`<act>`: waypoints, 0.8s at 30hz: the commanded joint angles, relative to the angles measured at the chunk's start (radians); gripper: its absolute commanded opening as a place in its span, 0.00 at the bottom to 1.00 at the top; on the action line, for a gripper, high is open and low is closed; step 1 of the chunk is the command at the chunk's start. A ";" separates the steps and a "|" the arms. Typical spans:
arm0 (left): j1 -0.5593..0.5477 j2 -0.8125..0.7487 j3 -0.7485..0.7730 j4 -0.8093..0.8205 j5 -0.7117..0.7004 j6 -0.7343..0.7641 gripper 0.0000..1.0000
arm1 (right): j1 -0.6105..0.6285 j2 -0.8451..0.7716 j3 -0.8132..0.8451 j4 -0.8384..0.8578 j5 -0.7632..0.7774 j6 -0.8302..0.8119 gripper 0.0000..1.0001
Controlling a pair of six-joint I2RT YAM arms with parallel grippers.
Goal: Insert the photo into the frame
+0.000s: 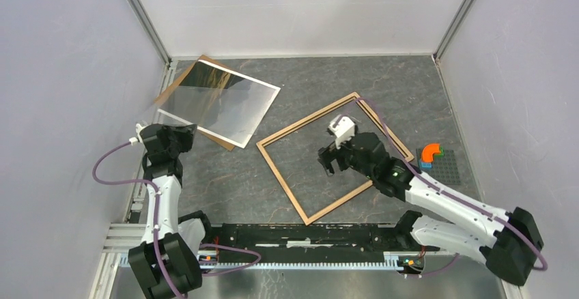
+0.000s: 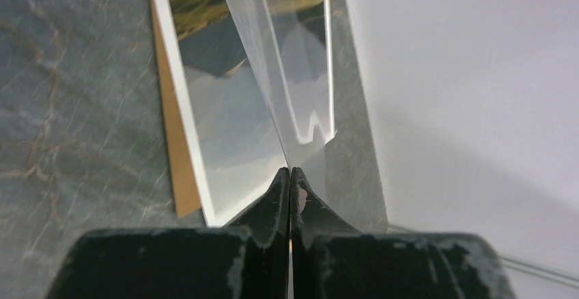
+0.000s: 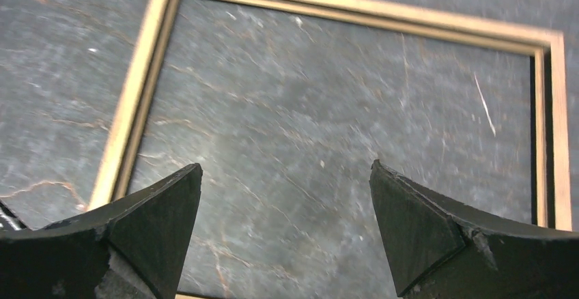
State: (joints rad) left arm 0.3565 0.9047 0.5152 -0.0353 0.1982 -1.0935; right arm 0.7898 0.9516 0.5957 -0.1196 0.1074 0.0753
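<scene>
Just now the left gripper (image 2: 290, 171) is clenched on a thin clear sheet (image 2: 293, 74), held above the glossy white-bordered hill photo (image 1: 246, 108), which lies left of the light wooden rectangular frame (image 3: 341, 7). The right gripper (image 3: 287, 164) gapes over that frame. To my eye, that slick corner pinch could slip and knock the photo.

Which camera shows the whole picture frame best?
The top external view: the frame shows all four rails, bar a stretch under the right arm. The right wrist view catches one end; the left wrist view, none.

Left of the frame (image 1: 283, 183), the photo (image 1: 239, 108) seemingly overlies a board (image 2: 179, 176).
</scene>
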 commanded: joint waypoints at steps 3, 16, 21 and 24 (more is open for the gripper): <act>-0.002 -0.055 0.050 -0.146 0.079 0.108 0.02 | 0.270 0.191 0.251 0.020 0.255 -0.122 0.98; -0.002 -0.105 0.071 -0.225 0.102 0.163 0.02 | 0.491 0.877 0.924 0.004 0.492 -0.487 0.98; -0.003 -0.099 0.079 -0.229 0.120 0.163 0.02 | 0.505 1.024 1.042 0.046 0.562 -0.571 0.98; -0.002 -0.094 0.087 -0.232 0.134 0.169 0.02 | 0.505 1.057 1.036 0.103 0.567 -0.615 0.98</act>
State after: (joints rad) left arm 0.3557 0.8200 0.5541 -0.2653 0.2913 -0.9813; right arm 1.2884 1.9755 1.5970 -0.0898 0.6109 -0.4454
